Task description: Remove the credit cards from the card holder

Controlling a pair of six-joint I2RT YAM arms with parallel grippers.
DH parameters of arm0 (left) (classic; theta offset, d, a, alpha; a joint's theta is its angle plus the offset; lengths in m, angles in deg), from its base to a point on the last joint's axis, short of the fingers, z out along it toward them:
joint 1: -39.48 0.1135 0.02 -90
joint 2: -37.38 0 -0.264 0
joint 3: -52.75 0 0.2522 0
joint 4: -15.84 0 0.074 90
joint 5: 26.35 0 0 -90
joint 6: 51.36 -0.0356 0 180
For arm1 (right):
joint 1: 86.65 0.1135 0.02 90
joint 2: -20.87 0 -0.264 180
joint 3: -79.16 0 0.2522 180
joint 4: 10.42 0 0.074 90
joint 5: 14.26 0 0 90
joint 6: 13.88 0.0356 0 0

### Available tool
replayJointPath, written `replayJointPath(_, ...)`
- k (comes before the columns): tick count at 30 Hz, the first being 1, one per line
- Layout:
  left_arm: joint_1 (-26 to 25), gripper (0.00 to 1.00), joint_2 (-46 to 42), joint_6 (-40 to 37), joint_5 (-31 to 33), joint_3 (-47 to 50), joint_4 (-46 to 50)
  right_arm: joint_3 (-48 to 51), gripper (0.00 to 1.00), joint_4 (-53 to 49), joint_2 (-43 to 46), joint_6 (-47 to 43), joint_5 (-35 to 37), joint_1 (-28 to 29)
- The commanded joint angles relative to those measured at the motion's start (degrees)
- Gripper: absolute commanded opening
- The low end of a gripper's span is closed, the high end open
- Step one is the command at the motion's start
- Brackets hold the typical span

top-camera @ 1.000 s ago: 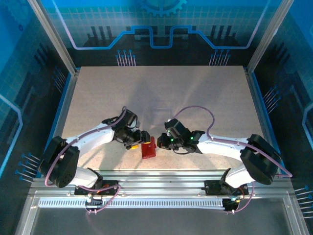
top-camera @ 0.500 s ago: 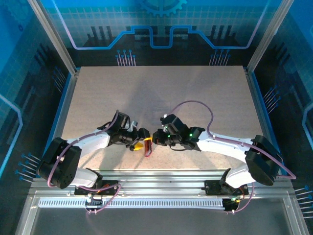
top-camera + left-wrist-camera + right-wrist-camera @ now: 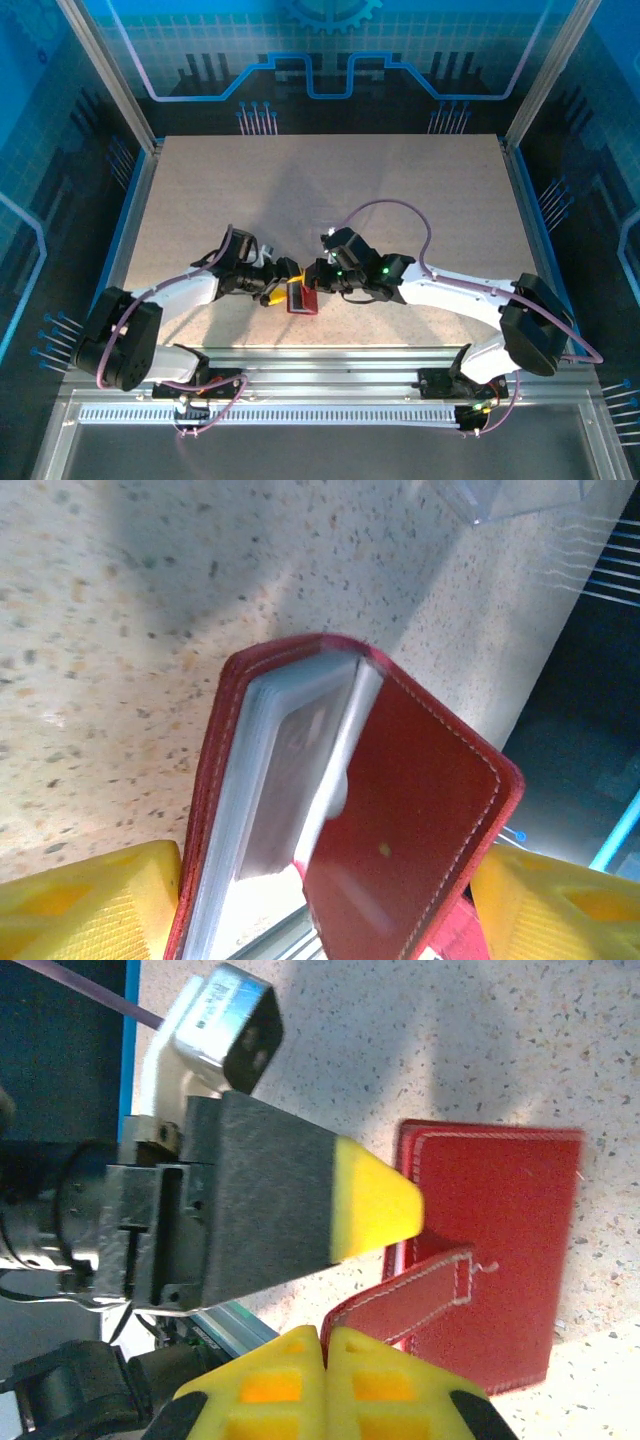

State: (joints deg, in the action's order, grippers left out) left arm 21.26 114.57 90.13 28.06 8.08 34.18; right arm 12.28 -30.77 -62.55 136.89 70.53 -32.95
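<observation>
Left jaws apart around the red card holder [image 3: 420, 820]

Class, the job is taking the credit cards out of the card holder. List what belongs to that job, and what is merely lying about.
Belongs to the job: card holder; credit cards tucked inside it; left gripper; right gripper.
Lying about: clear plastic box, on the table.

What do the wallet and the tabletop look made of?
Card holder: likely red leather or imitation, matte, pale stitching along its edges. Table: speckled, stone-like or composite top, smooth, beige with dark flecks.
</observation>
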Motion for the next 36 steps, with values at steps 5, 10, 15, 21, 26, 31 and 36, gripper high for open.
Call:
replayJointPath(5, 1.7, 0.76, -3.8, -7.2, 4.2, -1.5, 12.1, -1.5, 0.01, 0.2, -0.8, -0.7, -1.8, 0.7)
replayJointPath(10, 1.9, 0.77, -2.6, -11.6, 7.6, -4.2, 17.4, -1.1, 0.01, 0.6, -0.4, -0.2, -2.1, 0.7)
replayJointPath(15, 2.0, 0.77, -1.1, -12.8, 7.2, -6.1, 18.2, -1.0, 0.01, 0.3, 0.2, -0.1, -1.8, 0.9)
replayJointPath(21, 2.0, 0.73, -1.0, -14.3, 4.6, -8.2, 18.4, 0.0, 0.01, 0.6, 1.1, 0.5, -1.6, 1.1)
replayJointPath(26, 2.0, 0.73, -0.3, -14.6, 3.5, -9.1, 18.8, 0.6, 0.00, -1.5, 2.4, 1.4, 0.4, 1.3)
replayJointPath(31, 1.9, 0.76, 0.5, -13.3, 1.4, -9.3, 16.3, 1.9, 0.00, -4.6, 5.5, 2.1, 4.1, 1.4)
replayJointPath(36, 1.5, 0.73, 1.5, -12.0, -0.2, -9.8, 14.4, 2.4, 0.00, -6.3, 7.1, 1.4, 5.3, 1.0)
